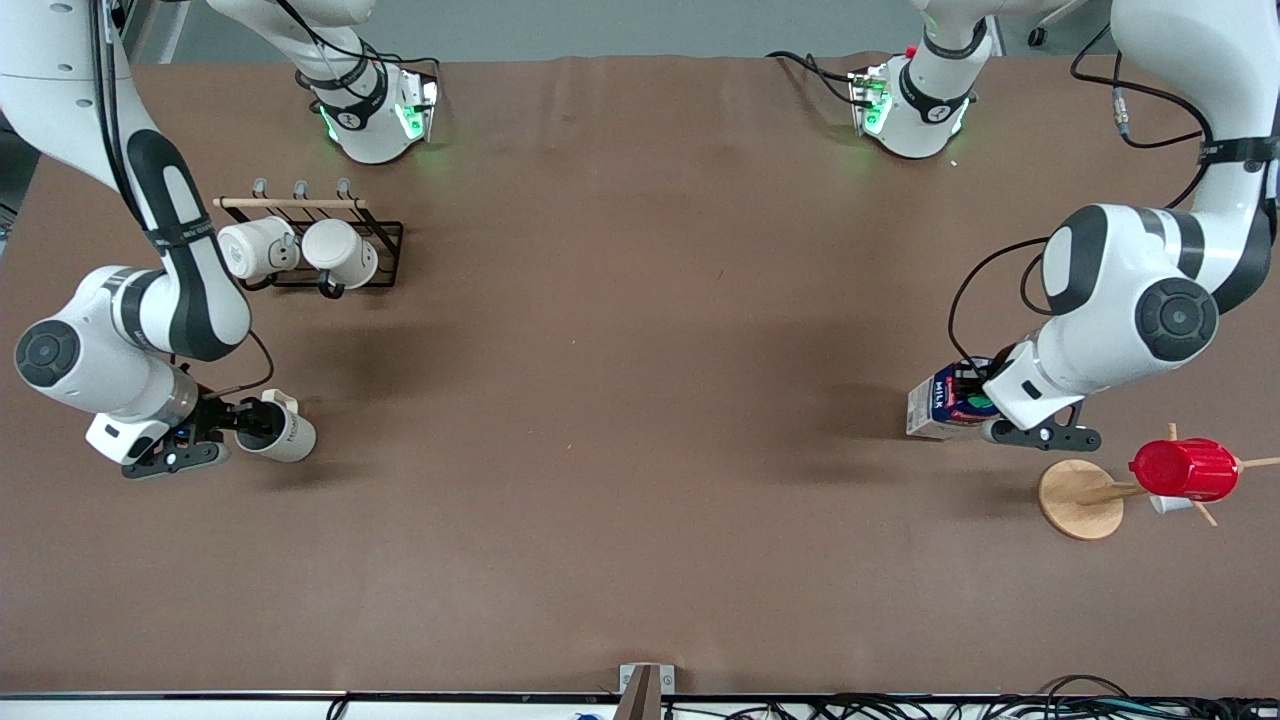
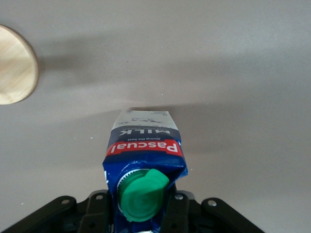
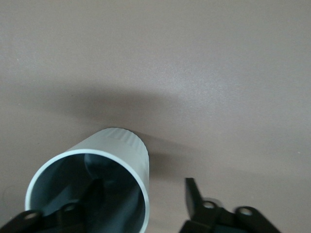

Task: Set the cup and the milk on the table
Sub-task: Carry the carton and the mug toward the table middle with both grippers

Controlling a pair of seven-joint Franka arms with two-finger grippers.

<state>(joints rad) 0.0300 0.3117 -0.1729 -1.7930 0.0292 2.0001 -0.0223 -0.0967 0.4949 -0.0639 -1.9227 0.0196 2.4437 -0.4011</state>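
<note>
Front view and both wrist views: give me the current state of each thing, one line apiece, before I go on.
cup: on the table, upright, right gripper closing on the rim.
milk: held by the left gripper, upright, green cap on.
two white mugs: hanging on the black rack.
red ribbed cup: hung on the wooden mug tree.

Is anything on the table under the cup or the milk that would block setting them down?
Nothing visible. The right gripper is closing on the cup and the left gripper holds the milk, each over bare table.
</note>
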